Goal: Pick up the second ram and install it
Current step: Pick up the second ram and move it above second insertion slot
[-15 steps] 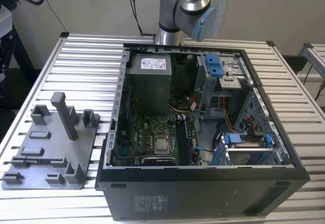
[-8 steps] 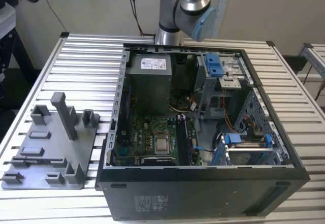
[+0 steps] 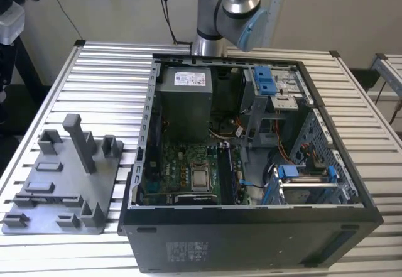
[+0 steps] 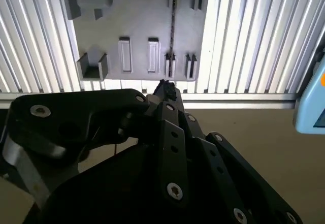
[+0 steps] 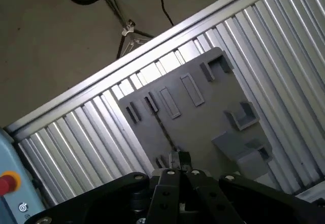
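The pincer [image 4: 165, 88] is hovering high over the grey holder tray [image 4: 137, 26], fingertips drawn together and gripping nothing. The second ram [image 4: 172, 26] is standing on edge in the tray's slots, a thin dark line in both wrist views. The tray is sitting on the bench [image 3: 107, 70], lower left in the exterior view. Coming down closed or off-line is risking a knock on the stick's thin edge, tipping it out.

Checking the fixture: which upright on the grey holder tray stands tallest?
The slim post on the holder tray, rising well above the stubby blocks beside it.
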Tool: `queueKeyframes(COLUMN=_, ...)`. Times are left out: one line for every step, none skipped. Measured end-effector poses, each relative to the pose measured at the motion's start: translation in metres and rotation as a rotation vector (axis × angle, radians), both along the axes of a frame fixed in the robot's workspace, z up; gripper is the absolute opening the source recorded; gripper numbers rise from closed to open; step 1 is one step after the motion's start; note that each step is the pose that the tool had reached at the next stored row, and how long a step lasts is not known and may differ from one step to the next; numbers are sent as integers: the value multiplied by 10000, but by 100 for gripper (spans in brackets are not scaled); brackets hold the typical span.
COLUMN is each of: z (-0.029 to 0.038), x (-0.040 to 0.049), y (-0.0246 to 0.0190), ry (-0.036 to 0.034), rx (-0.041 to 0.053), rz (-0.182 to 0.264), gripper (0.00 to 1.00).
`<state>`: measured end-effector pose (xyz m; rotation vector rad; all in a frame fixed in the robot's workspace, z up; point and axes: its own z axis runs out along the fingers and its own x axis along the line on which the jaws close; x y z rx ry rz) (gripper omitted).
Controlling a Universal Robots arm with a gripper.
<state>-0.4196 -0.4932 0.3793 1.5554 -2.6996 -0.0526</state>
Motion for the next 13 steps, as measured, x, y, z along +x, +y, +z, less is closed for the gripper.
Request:
queueKeyframes(z=-5, x=0, y=0, ry=-3, rx=0, rz=184, gripper=11)
queueKeyframes(z=-9, x=0, y=0, ry=-6, rx=0, rz=364, gripper=11)
queueKeyframes(z=-13, x=0, y=0, ry=-8, rx=1, rz=544, gripper=11)
queueKeyframes(z=-16, x=0, y=0, ry=-9, rx=1, rz=723, gripper=11)
queueKeyframes(z=-20, x=0, y=0, ry=-9, rx=1, rz=903, gripper=11)
queueKeyframes(z=-24, x=0, y=0, ry=-9, rx=1, rz=1083, gripper=11)
queueKeyframes(z=-27, x=0, y=0, ry=-12, rx=1, rz=1268, gripper=11)
queueKeyframes(z=-29, x=0, y=0, ry=-18, rx=0, rz=1460, gripper=11)
queueKeyframes(z=-30, x=0, y=-1, ry=-24, rx=-1, rz=1639, gripper=11)
queueKeyframes(z=-32, x=0, y=0, ry=-29, rx=0, rz=1819, gripper=11)
queueKeyframes(z=-34, x=0, y=0, ry=-31, rx=1, rz=1998, gripper=11)
queueKeyframes(z=-35, x=0, y=0, ry=-32, rx=1, rz=2179, gripper=11)
queueKeyframes(z=-36, x=-1, y=-1, ry=-33, rx=2, rz=2359, gripper=11)
